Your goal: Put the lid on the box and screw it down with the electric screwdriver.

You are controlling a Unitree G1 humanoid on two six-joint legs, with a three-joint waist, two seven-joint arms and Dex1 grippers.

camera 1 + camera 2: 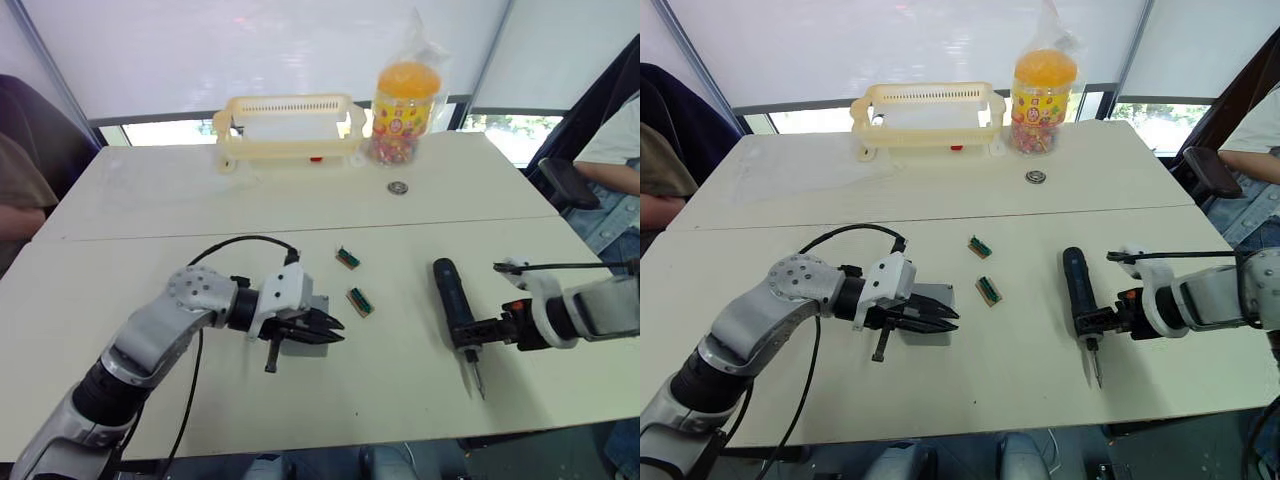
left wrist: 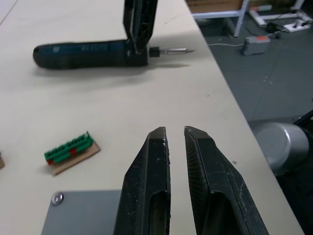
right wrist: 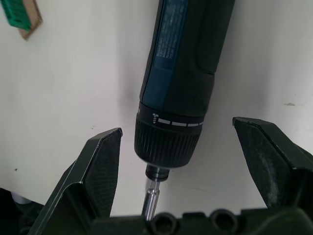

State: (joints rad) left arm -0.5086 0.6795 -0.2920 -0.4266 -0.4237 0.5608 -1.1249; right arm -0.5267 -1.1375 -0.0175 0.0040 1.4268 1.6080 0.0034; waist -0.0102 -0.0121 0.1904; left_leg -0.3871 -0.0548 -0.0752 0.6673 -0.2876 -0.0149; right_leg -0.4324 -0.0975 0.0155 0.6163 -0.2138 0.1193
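While the left gripper [image 1: 330, 331] sits in the lower middle-left of the head views, its two black fingers are nearly closed, with only a thin slit between them in the left wrist view, and nothing is held between them. They reach out over a flat grey square, the lid [image 2: 80, 212], which lies on the table [image 1: 150, 200] beneath the fingers; one corner with a small screw shows in the wrist view. Whether the fingers touch the grey surface cannot be told, and the box cannot be made out apart from this grey piece.

Just right of the gripper lies a small green connector block [image 1: 359, 300] on a brown backing, and a second block [image 1: 347, 258] lies a little higher in the frame. At the top centre stand a cream basket [image 1: 285, 125] and a bagged jar [image 1: 405, 100] with an orange lid, with a small round metal piece [image 1: 398, 187] below the jar.

Right of centre, the electric screwdriver [image 1: 455, 310] lies flat on the table, its thin metal bit pointing toward the lower edge of the frame. The right gripper [image 1: 480, 335] comes in from the right edge; its fingers are spread wide, one on each side of the tool's collar near the bit, with clear gaps on both sides in the right wrist view, gripping nothing.
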